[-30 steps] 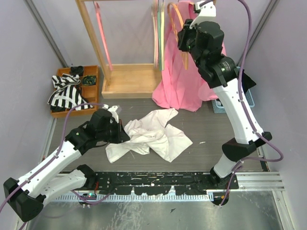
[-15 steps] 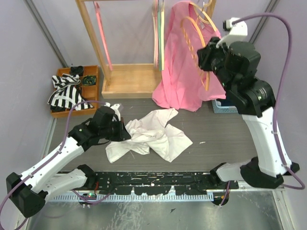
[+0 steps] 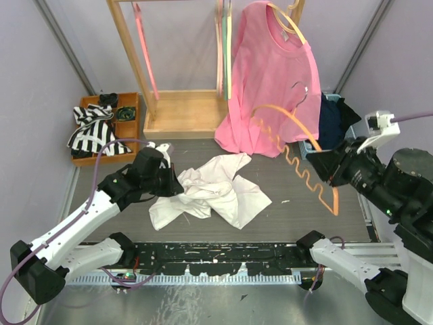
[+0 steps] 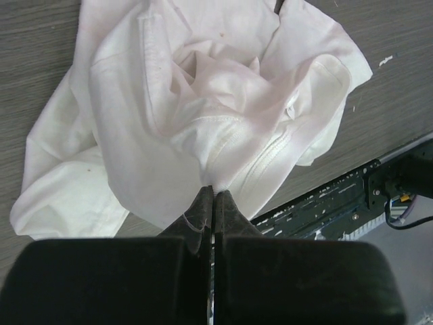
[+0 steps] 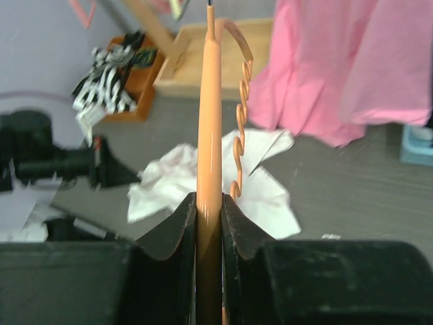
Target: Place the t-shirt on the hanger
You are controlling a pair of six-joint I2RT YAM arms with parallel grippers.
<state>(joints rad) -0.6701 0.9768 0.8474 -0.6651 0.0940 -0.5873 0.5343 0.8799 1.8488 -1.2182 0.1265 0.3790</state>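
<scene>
The white t-shirt (image 3: 216, 193) lies crumpled on the dark table, left of centre. My left gripper (image 3: 174, 184) sits at its left edge. In the left wrist view the gripper (image 4: 214, 193) is shut, with a fold of the t-shirt (image 4: 203, 101) pinched at its tips. My right gripper (image 3: 323, 168) is shut on the orange hanger (image 3: 284, 112) and holds it in the air, right of the t-shirt. The hanger's silver hook (image 3: 298, 88) points to the back. In the right wrist view the hanger (image 5: 208, 101) runs straight out from the gripper (image 5: 209, 200), above the t-shirt (image 5: 196, 183).
A pink t-shirt (image 3: 270, 74) hangs on a cream hanger on the wooden rack (image 3: 183, 112) at the back, with green and pink hangers beside it. An orange tray (image 3: 132, 128) with a striped cloth (image 3: 95, 128) stands at the back left. A blue basket (image 3: 308, 152) with dark cloth stands at the right.
My right arm has swung down and away from the rack to the right front, carrying the orange hanger. My left gripper has stayed at the t-shirt's edge.
</scene>
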